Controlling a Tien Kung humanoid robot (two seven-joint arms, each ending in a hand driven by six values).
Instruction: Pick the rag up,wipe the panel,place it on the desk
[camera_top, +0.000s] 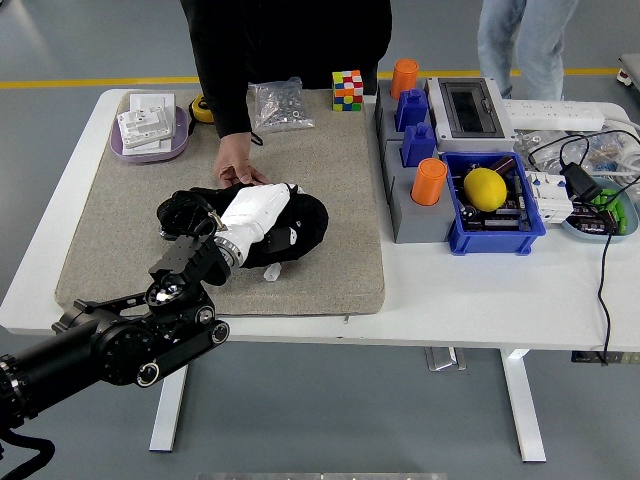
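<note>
My left hand (262, 212), white-backed on a black arm, reaches in from the lower left over the grey felt mat (340, 180). Its fingers are curled on the black rag (306, 224), which is bunched under and to the right of the hand. The dark panel lies beneath the rag and the hand and is almost entirely hidden. A person stands at the far side, and the person's hand (237, 167) rests on the mat at the far edge of that dark bundle. The right arm does not show.
A small white piece (272, 272) lies just in front of the rag. A purple tray (150, 147) of white plates, a bag of screws (280, 105) and a colour cube (348, 88) stand at the back. Right of the mat stand a grey holder (410, 215) with orange cups and a blue bin (490, 235) holding a lemon.
</note>
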